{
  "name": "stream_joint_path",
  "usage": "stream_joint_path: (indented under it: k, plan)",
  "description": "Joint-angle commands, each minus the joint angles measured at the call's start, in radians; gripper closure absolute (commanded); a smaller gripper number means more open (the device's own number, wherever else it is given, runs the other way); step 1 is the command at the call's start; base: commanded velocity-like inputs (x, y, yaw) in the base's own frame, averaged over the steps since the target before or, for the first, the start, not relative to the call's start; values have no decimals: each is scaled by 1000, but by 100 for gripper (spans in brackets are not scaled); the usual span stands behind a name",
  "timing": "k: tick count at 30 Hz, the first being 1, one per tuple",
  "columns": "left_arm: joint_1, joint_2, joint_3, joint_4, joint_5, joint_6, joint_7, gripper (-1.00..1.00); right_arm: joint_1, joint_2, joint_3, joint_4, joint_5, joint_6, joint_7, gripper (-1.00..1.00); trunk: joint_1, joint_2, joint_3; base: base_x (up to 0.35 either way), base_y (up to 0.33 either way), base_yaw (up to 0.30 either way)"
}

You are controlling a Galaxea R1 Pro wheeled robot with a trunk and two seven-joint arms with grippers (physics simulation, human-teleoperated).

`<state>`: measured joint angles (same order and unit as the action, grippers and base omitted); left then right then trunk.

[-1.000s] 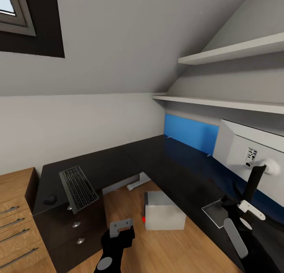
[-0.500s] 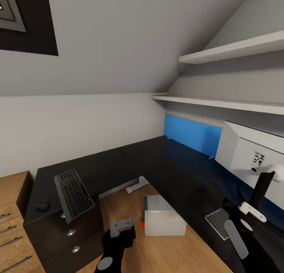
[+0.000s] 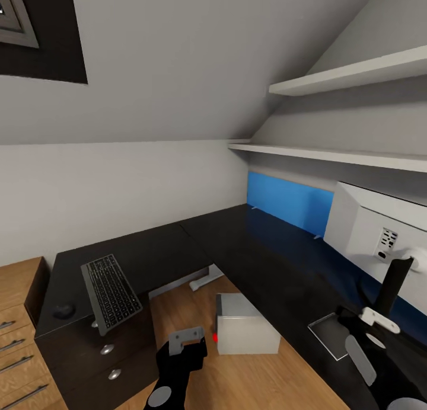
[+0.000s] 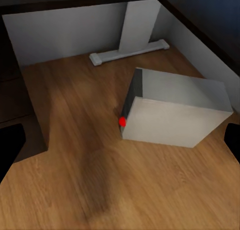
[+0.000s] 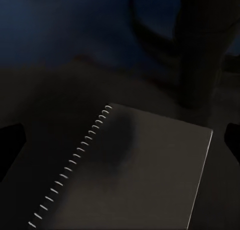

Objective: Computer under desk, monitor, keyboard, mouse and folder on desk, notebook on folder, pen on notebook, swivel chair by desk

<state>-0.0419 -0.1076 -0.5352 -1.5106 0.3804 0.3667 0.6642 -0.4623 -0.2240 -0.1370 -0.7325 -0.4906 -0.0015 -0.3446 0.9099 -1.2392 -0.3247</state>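
Note:
The black desk (image 3: 237, 244) wraps round the corner. On its left wing the keyboard (image 3: 110, 291) lies with its near end over the front edge, and the mouse (image 3: 62, 310) sits beside it. The monitor (image 3: 379, 232) stands at the right, white back toward me. The grey computer (image 3: 243, 326) rests on the floor in the desk's nook, below my open left gripper (image 3: 185, 345); its red light (image 4: 122, 121) faces that gripper's camera. My right gripper (image 3: 350, 327) hovers open over the spiral-bound notebook (image 5: 135, 170), which lies beside the monitor stand (image 5: 200, 50). Folder, pen and swivel chair are out of view.
A blue wall panel (image 3: 287, 204) runs behind the desk under two white shelves (image 3: 332, 155). A light wood drawer unit (image 3: 18, 315) adjoins the desk's left end. Desk drawers with silver knobs (image 3: 107, 349) sit below the keyboard. A white desk foot (image 4: 130, 50) stands behind the computer.
The camera moved slightly forward during the first half second, then held still. My right gripper has since sunk a little lower over the notebook. The left gripper has barely shifted.

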Motion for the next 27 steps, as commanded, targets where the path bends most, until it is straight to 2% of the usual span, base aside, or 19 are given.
stream_joint_path:
  k: [1, 5, 12, 15, 18, 19, 27]
  plan:
    - [-1, 0, -1, -1, 6, 3, 8, -100, -3, -1, 1, 5, 3, 0, 2, -100, 0, -1, -1, 0, 0, 0]
    - [-1, 0, -2, -2, 6, 3, 8, -100, -10, -2, 1, 24, 45, -2, 14, -100, 0, -1, -1, 0, 0, 0]
    - [-1, 0, -2, -2, 6, 3, 8, -100, -32, -8, 1, 61, 63, -3, 19, -100, 0, -1, -1, 0, 0, 0]
    - [-1, 0, -2, -1, 6, 3, 8, -100, -78, -18, 0, 156, 69, -13, 20, -100, 0, -1, -1, 0, 0, 0]
    - [-1, -1, -2, -1, 6, 3, 8, -100, -128, -23, 1, 248, 75, -54, 21, -100, 0, -1, -1, 0, 0, 0]
    - [-1, -1, -2, 0, 6, 3, 8, -100, -168, -26, 2, 314, 85, -97, 22, -100, 4, -8, -4, 0, 0, 0]
    - [-1, -2, -4, 4, 6, 3, 9, -100, -197, -25, 2, 363, 109, -129, 24, -100, 35, -64, -29, 0, 0, 0]
